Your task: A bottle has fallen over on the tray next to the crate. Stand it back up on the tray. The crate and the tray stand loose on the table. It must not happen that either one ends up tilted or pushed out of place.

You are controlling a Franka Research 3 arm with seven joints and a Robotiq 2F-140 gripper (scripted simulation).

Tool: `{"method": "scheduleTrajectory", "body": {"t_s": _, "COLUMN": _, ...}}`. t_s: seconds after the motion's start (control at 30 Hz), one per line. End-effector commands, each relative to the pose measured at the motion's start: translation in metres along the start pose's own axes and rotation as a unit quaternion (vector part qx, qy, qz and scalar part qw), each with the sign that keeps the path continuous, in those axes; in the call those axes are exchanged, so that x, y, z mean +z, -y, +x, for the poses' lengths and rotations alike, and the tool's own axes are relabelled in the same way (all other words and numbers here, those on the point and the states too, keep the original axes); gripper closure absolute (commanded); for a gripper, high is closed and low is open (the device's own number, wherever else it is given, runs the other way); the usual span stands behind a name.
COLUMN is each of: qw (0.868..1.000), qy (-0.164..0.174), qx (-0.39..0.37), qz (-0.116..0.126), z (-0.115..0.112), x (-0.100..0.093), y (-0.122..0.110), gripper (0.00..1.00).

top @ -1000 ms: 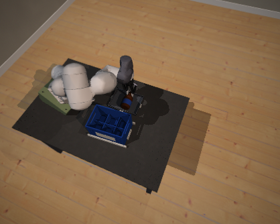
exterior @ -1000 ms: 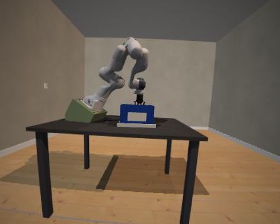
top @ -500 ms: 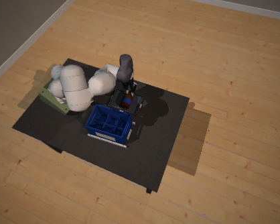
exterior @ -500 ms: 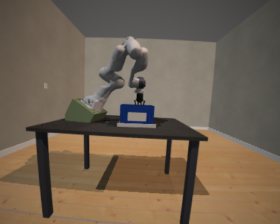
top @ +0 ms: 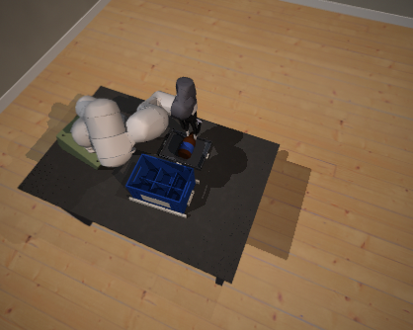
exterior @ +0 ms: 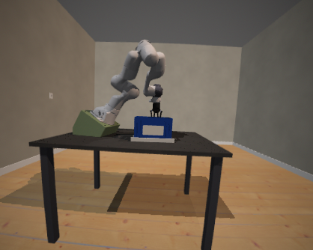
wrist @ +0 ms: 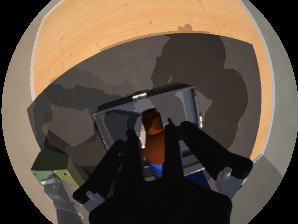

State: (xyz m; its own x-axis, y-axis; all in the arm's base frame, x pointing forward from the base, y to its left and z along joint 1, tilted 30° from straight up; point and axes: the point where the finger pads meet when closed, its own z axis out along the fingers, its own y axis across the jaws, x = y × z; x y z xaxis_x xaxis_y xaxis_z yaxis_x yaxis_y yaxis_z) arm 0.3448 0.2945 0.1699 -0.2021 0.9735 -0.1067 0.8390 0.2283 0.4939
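Note:
A brown bottle [top: 187, 147] [wrist: 154, 145] with a blue label is at the dark tray [top: 202, 157] [wrist: 178, 103], its neck towards my gripper [top: 193, 133] [exterior: 156, 113] [wrist: 152, 119]. My gripper points down and is shut on the bottle around its neck and shoulder. The bottle's body runs from the fingers towards the crate side. Its exact tilt, and whether its base touches the tray, cannot be told. The blue crate [top: 181, 199] [exterior: 153, 122] stands beside the tray and hides the bottle and fingertips in the exterior view.
The crate has several compartments, and pale strips [top: 157, 206] [exterior: 152, 140] run along its lower edge. The arm's green base [top: 78, 151] [exterior: 88, 126] [wrist: 50, 163] stands on the dark table [top: 219, 222] [exterior: 114, 145] to the left of the tray.

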Motion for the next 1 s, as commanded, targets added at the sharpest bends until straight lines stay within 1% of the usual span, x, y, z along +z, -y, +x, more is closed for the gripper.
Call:
{"method": "scheduleTrajectory", "body": {"t_s": 0.0, "qw": 1.000, "qy": 0.004, "qx": -0.006, "qz": 0.001, "z": -0.003, "x": -0.004, "y": 0.001, "gripper": 1.00}}
{"method": "scheduleTrajectory", "body": {"t_s": 0.37, "qw": 1.000, "qy": 0.004, "qx": -0.006, "qz": 0.001, "z": -0.002, "x": -0.022, "y": 0.001, "gripper": 1.00}}
{"method": "scheduleTrajectory", "body": {"t_s": 0.43, "qw": 1.000, "qy": 0.004, "qx": -0.006, "qz": 0.001, "z": -0.002, "x": -0.022, "y": 0.001, "gripper": 1.00}}
{"method": "scheduleTrajectory", "body": {"t_s": 0.97, "qw": 1.000, "qy": 0.004, "qx": -0.006, "qz": 0.001, "z": -0.002, "x": -0.048, "y": 0.001, "gripper": 1.00}}
